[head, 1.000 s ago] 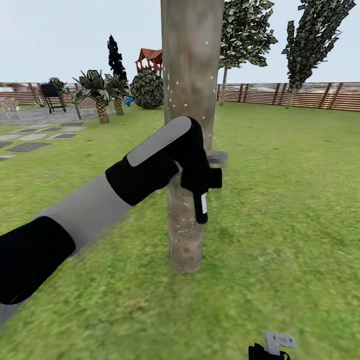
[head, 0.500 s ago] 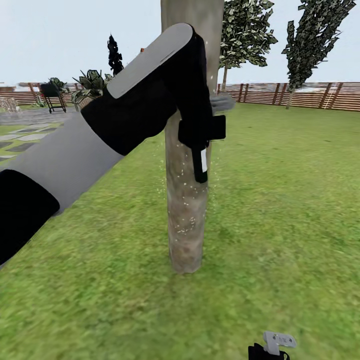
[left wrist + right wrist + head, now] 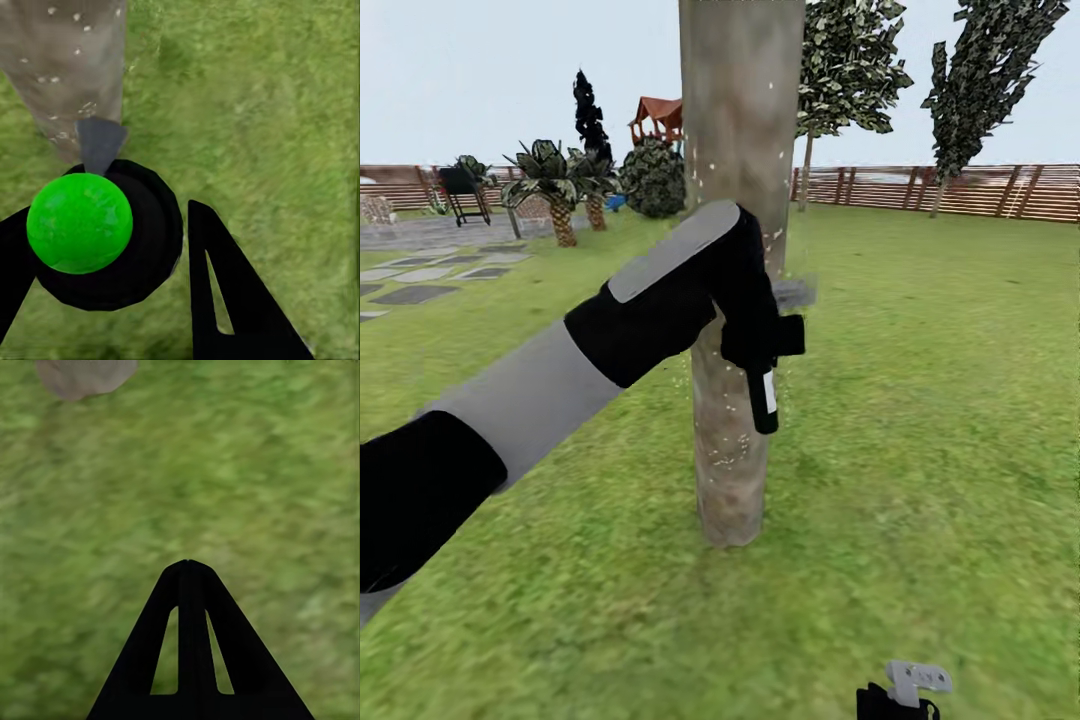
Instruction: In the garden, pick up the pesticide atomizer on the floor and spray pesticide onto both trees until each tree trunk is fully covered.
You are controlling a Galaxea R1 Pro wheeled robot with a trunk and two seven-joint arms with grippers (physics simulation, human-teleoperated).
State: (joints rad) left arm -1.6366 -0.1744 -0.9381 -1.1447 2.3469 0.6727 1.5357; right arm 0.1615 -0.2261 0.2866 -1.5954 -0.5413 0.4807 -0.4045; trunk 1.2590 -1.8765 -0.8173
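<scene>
Clamped around the pesticide atomizer (image 3: 762, 385), the left gripper (image 3: 758, 350) held the dark bottle hanging head-up just in front of the tree trunk (image 3: 735, 290). Its pale label stripe carried no writing that could be read. White pesticide specks (image 3: 732, 442) dotted the bark. From the left wrist, a green ball (image 3: 79, 222) sat atop the bottle between the fingers (image 3: 225, 300). The right gripper (image 3: 189, 566) hung over grass (image 3: 262, 472), jaws pressed together with nothing between them.
</scene>
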